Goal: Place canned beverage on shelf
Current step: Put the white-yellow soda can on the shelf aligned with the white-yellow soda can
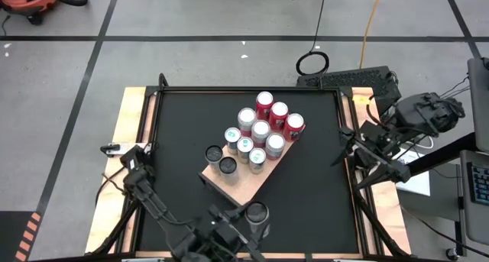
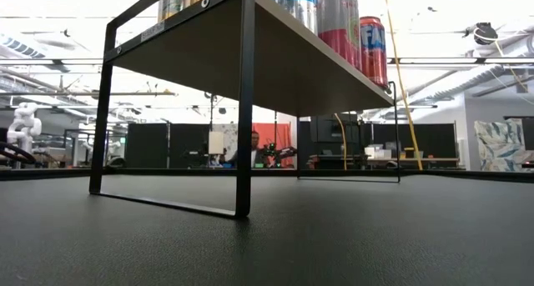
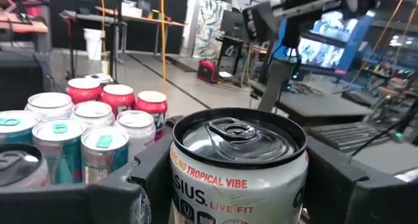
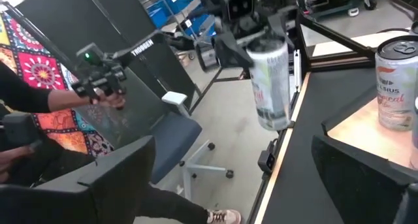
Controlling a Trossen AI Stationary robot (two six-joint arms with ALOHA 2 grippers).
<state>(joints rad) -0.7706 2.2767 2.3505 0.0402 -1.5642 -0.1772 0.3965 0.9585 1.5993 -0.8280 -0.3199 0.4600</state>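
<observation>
The left tool (image 1: 256, 220) sits at the bottom centre of the high view, its fingers clenched on a silver can (image 1: 257, 212) lettered "Tropical Vibe" in the left wrist view (image 3: 238, 165). In the right wrist view this can (image 4: 270, 83) hangs upright in the air off the bench edge, held from the side.

Just above it in the high view lies the shelf (image 1: 237, 187), a tan wooden board turned diagonally on the black bench (image 1: 183, 124). On it stand two dark-topped cans (image 1: 221, 159) at its lower left, then teal-tabbed cans (image 1: 246, 146), silver cans (image 1: 260, 130) and red cans (image 1: 278, 111) running toward the upper right. The low view shows the board raised on a black metal frame (image 2: 244, 111).

The right tool (image 1: 344, 151) waits at the right edge of the bench, fingers spread and empty.
</observation>
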